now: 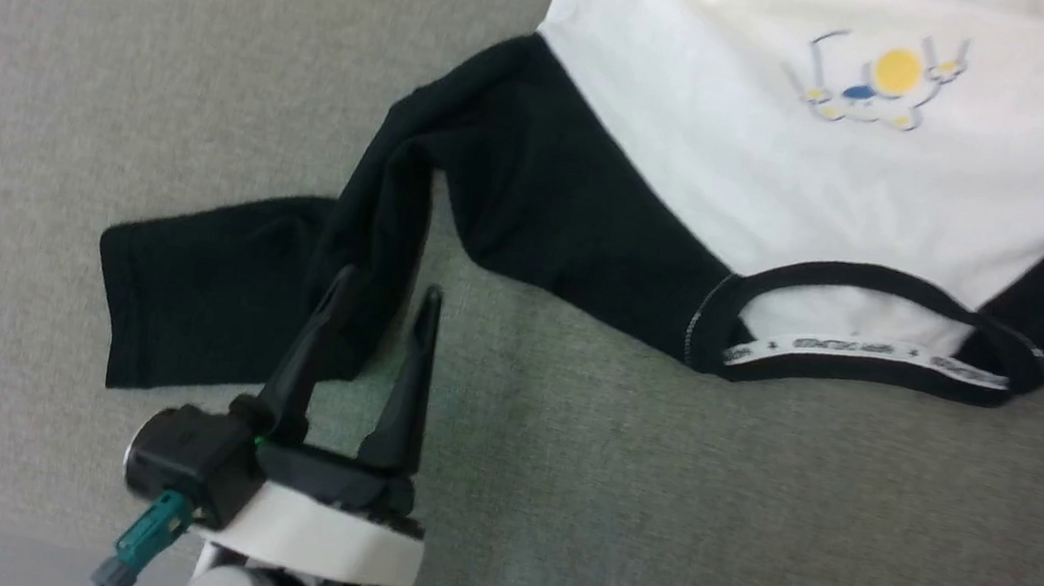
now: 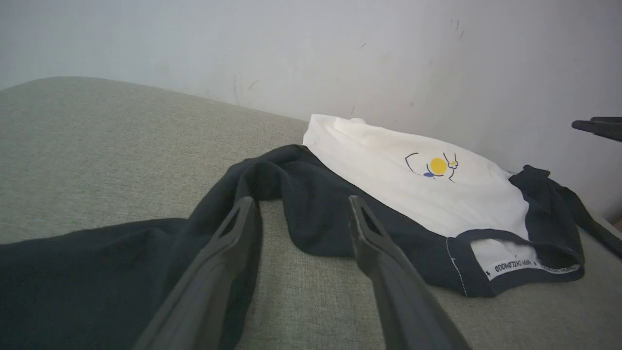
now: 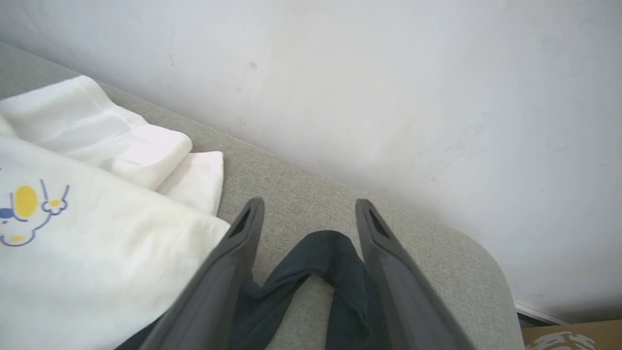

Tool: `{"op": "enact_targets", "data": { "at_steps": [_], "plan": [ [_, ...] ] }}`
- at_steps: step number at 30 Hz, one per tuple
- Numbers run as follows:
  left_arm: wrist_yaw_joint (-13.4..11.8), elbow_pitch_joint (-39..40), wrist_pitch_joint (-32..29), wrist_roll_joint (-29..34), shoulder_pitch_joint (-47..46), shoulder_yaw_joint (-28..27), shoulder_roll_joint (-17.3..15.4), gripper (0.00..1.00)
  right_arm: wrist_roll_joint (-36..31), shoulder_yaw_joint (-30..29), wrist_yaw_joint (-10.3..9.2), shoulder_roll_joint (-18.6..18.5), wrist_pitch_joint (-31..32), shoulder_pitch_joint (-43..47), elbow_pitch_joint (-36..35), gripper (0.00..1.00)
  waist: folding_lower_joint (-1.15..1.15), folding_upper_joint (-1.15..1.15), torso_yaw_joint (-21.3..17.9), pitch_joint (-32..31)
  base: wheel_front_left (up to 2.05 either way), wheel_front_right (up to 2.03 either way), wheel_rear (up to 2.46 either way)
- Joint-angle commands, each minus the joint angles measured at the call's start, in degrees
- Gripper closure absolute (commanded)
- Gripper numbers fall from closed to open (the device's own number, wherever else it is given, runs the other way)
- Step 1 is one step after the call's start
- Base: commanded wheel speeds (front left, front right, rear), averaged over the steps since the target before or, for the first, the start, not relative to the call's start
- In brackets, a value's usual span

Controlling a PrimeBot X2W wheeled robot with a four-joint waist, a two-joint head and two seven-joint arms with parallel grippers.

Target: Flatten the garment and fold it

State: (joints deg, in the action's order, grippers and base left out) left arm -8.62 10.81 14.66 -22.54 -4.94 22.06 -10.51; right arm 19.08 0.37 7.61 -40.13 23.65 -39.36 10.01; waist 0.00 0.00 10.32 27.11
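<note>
left gripper (image 1: 387, 285) wide, empty, at garment (image 1: 801, 168) sleeve; right gripper (image 3: 308, 201) wide, sleeve fold beyond fingers (image 3: 384, 272).

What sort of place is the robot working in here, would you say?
Probably a plain indoor room: a grey fabric-covered surface, a scuffed white wall behind it, and the garment.

Grey fabric surface (image 1: 754, 525) meets scuffed white wall (image 2: 340, 48).
</note>
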Motion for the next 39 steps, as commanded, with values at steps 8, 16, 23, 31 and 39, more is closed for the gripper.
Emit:
{"op": "enact_targets", "data": {
  "at_steps": [8,16,23,31,39],
  "plan": [
    [-1.49,0.1,-0.63,-0.06,5.03,-0.8,-2.44,0.0,-2.89,-12.38,-0.12,17.59,-12.48,23.69,-18.2,0.0,0.0,0.0,-5.49,-10.13,0.0,0.0,0.0],
    [-2.78,0.02,-3.43,2.09,6.53,0.27,-4.47,0.0,-7.52,-19.35,-0.12,35.4,-18.81,41.66,-27.07,0.0,0.0,0.0,-7.21,-12.7,0.0,0.0,0.0],
    [-0.15,-0.87,-12.47,6.72,-0.59,3.72,-8.65,0.0,-7.09,-19.65,-0.12,37.18,-20.11,44.66,-28.76,0.0,0.0,0.0,-8.34,-12.52,0.0,0.0,0.0],
    [8.34,-8.78,-30.88,8.76,-14.62,9.52,-12.38,0.0,-5.05,-17.85,-0.12,37.23,-20.95,43.4,-27.78,0.0,0.0,0.0,-9.1,-10.07,0.0,0.0,0.0],
    [12.26,-15.16,-38.0,9.24,-22.34,11.49,-13.47,0.0,-4.88,-16.77,-0.12,37.24,-20.81,42.37,-27.76,0.0,0.0,0.0,-10.7,-5.9,0.0,0.0,0.0]
  ]
}}
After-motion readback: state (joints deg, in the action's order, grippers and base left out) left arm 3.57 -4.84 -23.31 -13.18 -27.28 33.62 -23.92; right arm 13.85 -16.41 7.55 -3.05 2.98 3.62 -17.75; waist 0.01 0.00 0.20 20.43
